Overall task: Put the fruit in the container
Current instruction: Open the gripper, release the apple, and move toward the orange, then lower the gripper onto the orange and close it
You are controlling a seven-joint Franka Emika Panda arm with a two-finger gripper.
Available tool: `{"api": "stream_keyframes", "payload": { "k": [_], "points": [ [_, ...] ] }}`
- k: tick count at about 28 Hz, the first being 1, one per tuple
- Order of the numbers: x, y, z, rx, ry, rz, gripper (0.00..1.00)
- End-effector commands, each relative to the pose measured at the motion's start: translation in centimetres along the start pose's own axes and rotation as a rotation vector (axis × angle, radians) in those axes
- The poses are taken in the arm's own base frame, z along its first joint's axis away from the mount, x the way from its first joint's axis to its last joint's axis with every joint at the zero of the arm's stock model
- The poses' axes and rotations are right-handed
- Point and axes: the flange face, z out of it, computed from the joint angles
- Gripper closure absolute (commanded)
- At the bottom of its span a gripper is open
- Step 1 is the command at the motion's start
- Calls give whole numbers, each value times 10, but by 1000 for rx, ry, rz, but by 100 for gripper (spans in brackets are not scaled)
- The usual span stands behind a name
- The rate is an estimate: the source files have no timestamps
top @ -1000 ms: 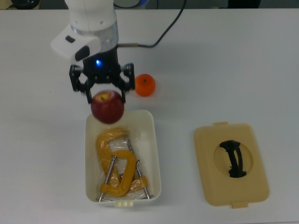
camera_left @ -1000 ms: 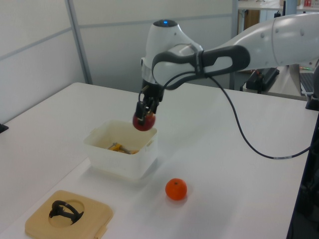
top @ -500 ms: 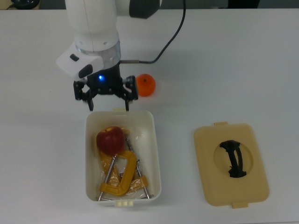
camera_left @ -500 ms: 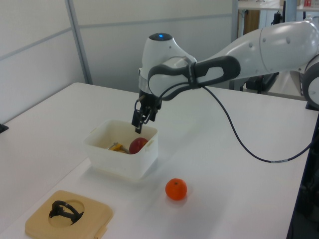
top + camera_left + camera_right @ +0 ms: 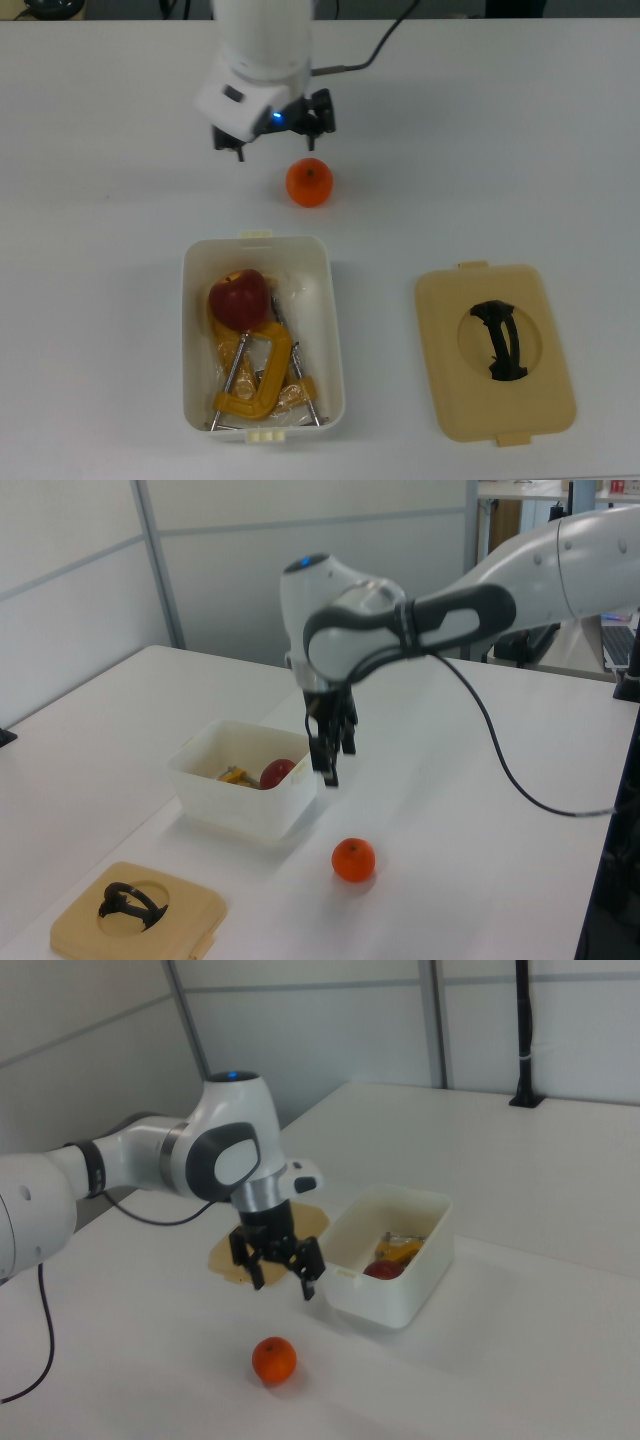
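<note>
The dark red apple (image 5: 238, 297) (image 5: 277, 772) (image 5: 384, 1270) lies inside the white tub (image 5: 335, 330) (image 5: 240, 805) (image 5: 400, 1300), at its end nearest the arm, resting on yellow clamps. On the table outside the tub sits the orange (image 5: 309, 182) (image 5: 353, 860) (image 5: 273, 1359), just beyond the tub's short wall in the top view. My gripper (image 5: 280, 142) (image 5: 330, 765) (image 5: 282, 1278) hangs open and empty above the table, a little past the orange toward the top view's upper edge. It touches neither fruit.
Yellow metal clamps (image 5: 255, 385) (image 5: 400, 1251) fill the tub's bottom beside the apple. The flat tan lid with a black handle (image 5: 440, 370) (image 5: 190, 910) lies to the top view's right of the tub. A black cable runs off behind the arm.
The open gripper has left the tub's rim and moved up and right in the top view, ending beyond the orange. The apple, dropped earlier, stays in the tub.
</note>
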Motion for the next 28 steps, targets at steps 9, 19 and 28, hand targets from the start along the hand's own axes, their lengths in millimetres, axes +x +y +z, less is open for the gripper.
{"api": "stream_keyframes", "payload": {
  "k": [9,19,28],
  "points": [
    [-11,-51,71,-88,-136,-93,0],
    [3,-68,115,-160,-173,-113,0],
    [6,-68,139,-197,-206,-139,0]
  ]
}}
